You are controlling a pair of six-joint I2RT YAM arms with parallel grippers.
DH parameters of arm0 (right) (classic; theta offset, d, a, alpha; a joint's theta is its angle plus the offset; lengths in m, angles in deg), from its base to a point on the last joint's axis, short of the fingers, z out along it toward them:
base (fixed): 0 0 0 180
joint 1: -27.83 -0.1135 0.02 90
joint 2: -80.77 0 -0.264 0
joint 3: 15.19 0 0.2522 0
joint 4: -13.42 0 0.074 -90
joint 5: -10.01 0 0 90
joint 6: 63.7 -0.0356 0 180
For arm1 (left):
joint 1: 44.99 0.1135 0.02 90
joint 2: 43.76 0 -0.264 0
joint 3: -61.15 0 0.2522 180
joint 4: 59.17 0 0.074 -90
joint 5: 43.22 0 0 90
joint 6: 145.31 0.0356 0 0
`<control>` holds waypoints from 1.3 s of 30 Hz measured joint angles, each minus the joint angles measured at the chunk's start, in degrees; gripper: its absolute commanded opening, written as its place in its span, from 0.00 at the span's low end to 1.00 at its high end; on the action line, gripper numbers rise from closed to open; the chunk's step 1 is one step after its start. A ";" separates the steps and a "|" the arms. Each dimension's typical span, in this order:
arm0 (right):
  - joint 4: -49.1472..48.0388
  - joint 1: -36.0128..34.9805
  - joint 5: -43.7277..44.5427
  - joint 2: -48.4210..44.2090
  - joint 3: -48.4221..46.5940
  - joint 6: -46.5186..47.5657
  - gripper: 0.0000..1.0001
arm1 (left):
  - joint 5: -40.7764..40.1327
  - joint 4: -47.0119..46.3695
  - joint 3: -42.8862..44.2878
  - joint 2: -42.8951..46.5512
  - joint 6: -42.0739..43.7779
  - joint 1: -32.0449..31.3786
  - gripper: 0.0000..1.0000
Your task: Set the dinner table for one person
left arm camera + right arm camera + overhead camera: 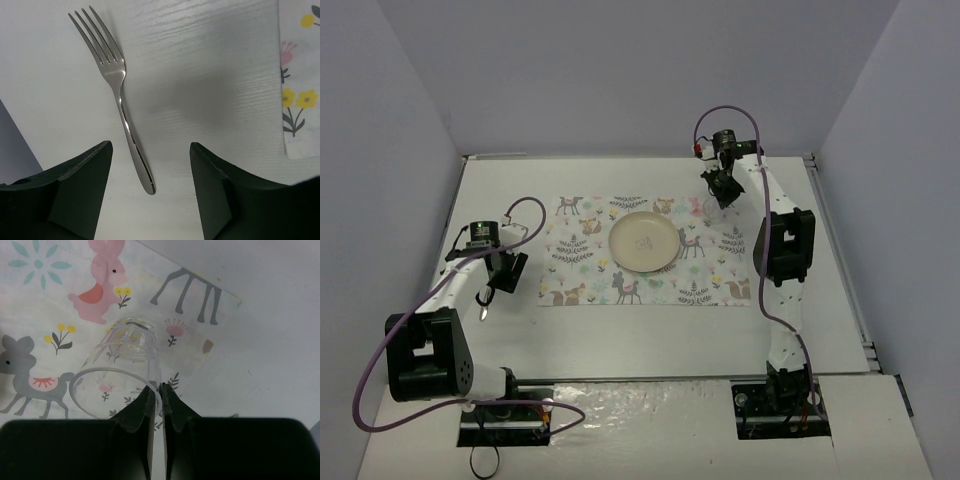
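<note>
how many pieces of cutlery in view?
1: a fork on the table, left of the placemat, under the open left claw. Others may be hidden by the arms.

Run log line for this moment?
left jaws: open over fork on table | right jaws: shut on glass rim | plate: centred on mat

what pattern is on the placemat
Pastel animals, flowers and leaves on a white placemat; best seen in the right wrist view.

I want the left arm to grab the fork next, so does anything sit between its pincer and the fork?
Nothing visible does. The left pincer stands open over bare table, and the fork lies with its handle end between the fingers. The placemat is off to the side, apart.
</note>
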 measured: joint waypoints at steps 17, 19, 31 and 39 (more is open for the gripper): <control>-0.44 0.66 4.85 2.88 -4.92 -0.67 0.82 | -1.22 -0.49 0.00 1.13 0.04 0.00 0.60; -0.71 0.79 6.22 1.63 -5.07 -0.54 0.97 | -1.51 -0.53 0.00 2.31 0.13 0.00 0.60; -12.17 13.91 1.62 -43.80 28.69 -1.01 1.00 | -3.10 0.91 2.12 0.51 0.95 -0.09 0.60; -15.16 13.77 -2.17 -45.64 51.37 -0.68 1.00 | -11.41 3.49 6.27 -14.07 -0.02 -0.43 0.46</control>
